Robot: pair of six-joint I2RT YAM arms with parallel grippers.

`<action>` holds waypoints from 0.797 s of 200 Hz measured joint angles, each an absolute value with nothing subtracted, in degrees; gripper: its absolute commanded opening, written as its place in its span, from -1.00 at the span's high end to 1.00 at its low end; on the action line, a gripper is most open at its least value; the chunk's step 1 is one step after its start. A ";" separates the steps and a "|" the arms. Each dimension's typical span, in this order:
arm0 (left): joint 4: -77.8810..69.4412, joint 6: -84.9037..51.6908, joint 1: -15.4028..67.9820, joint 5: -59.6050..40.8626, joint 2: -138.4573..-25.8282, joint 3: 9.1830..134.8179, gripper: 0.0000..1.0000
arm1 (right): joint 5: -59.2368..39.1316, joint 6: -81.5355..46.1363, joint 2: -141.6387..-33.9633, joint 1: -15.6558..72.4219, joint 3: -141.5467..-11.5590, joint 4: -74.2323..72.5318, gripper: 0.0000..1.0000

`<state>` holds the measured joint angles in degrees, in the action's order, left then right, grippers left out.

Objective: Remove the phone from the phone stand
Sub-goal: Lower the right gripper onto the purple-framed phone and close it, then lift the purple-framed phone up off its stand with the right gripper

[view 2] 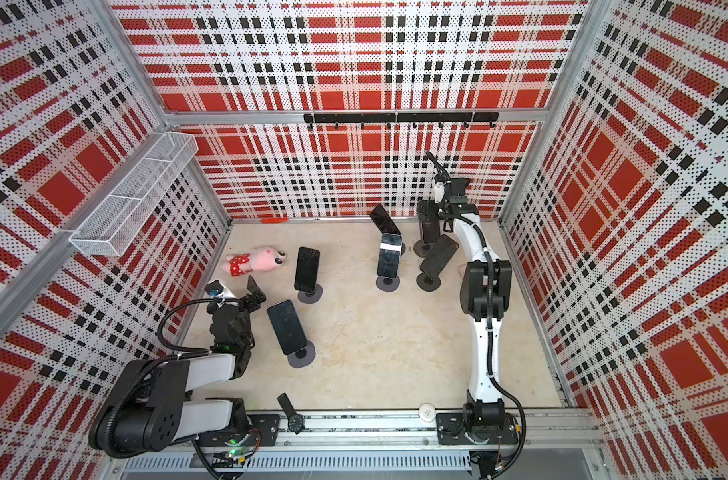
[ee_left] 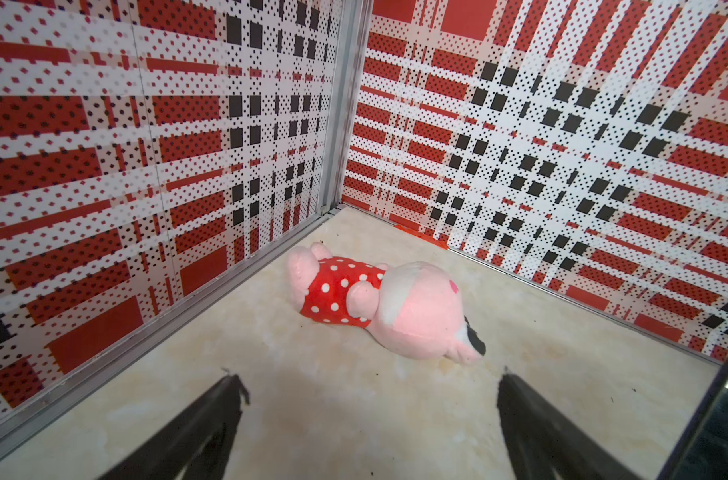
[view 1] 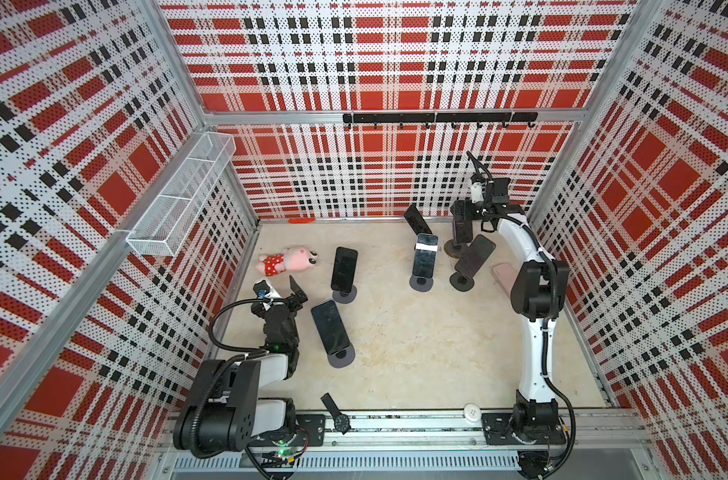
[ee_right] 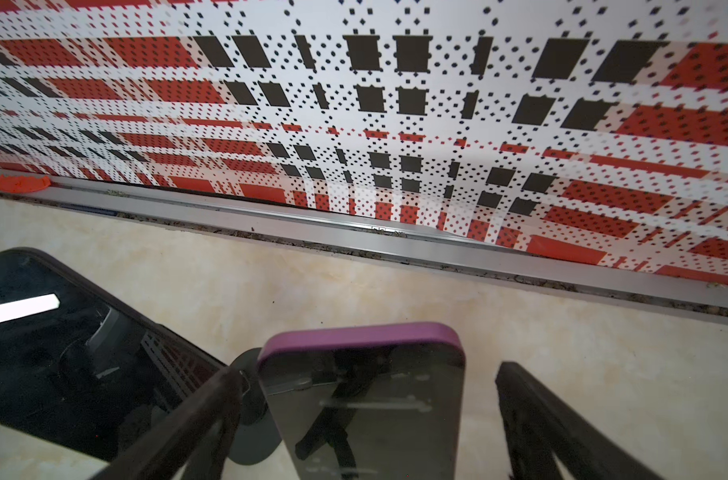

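Purple-cased phone (ee_right: 362,399) cut off at edge; its stand (ee_right: 254,446) mostly hidden. Pink item (view 1: 502,272) half behind right arm (view 1: 536,286).

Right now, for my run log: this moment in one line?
right fingers: open, straddling purple-cased phone | left fingers: open, empty | phone: ungripped

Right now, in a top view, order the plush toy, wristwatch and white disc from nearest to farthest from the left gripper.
1. plush toy, just beyond the left gripper, by the left wall.
2. wristwatch, at the front rail.
3. white disc, front rail, by the right arm base.
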<state>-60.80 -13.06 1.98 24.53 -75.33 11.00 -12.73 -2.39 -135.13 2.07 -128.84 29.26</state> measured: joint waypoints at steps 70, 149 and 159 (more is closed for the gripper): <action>-58.74 -13.74 1.96 26.33 -75.77 11.75 -0.96 | -13.54 -1.52 -135.35 2.07 -128.84 29.56 -0.82; -58.17 -13.91 1.91 26.39 -75.85 11.75 -0.96 | -14.35 -1.63 -137.71 2.07 -130.17 29.71 -0.64; -58.13 -13.91 1.91 26.39 -75.94 11.81 -0.96 | -14.28 -1.74 -137.91 2.07 -130.47 29.65 -0.60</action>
<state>-58.13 -13.91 1.91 26.39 -75.94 11.81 -14.28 -1.74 -137.91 2.07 -130.47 29.65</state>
